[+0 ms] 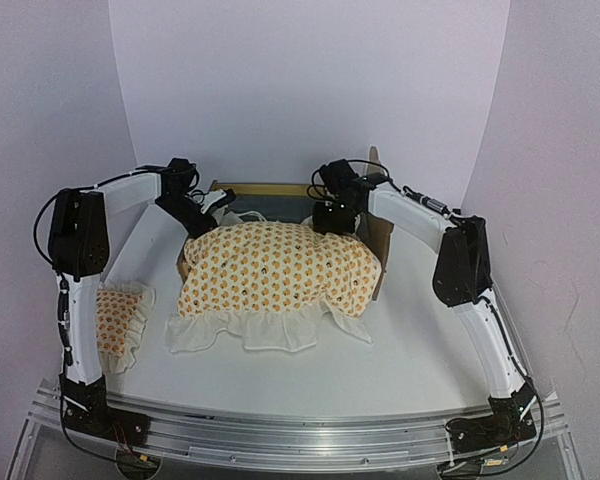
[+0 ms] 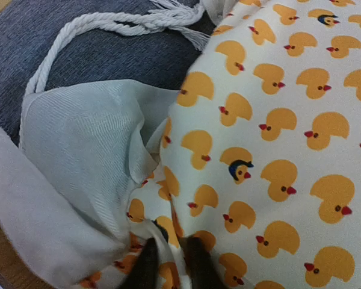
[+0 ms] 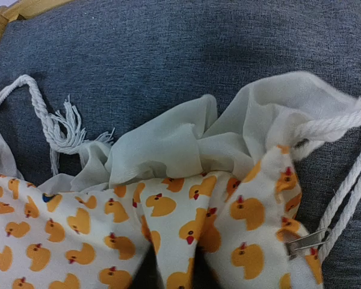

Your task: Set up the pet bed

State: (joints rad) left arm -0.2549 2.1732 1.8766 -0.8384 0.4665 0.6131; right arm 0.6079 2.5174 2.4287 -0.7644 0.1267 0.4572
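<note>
The pet bed (image 1: 266,188) stands at the back middle of the table, its wooden headboard (image 1: 384,245) on the right side. A cream duck-print ruffled blanket (image 1: 275,265) lies over the bed, its front ruffle spilling past the frame toward me. My left gripper (image 1: 215,206) is at the blanket's back left corner. In the left wrist view it (image 2: 171,256) is shut on a fold of the blanket (image 2: 289,120). My right gripper (image 1: 332,222) is at the back right; in its wrist view it (image 3: 171,268) pinches a fold of the blanket (image 3: 168,205) over the grey base (image 3: 198,48).
A small matching ruffled pillow (image 1: 120,320) lies at the left, next to the left arm. White rope ties (image 3: 45,114) rest on the grey base (image 2: 108,57). A metal clip (image 3: 304,241) sits on the blanket's corner. White walls close in the back and sides.
</note>
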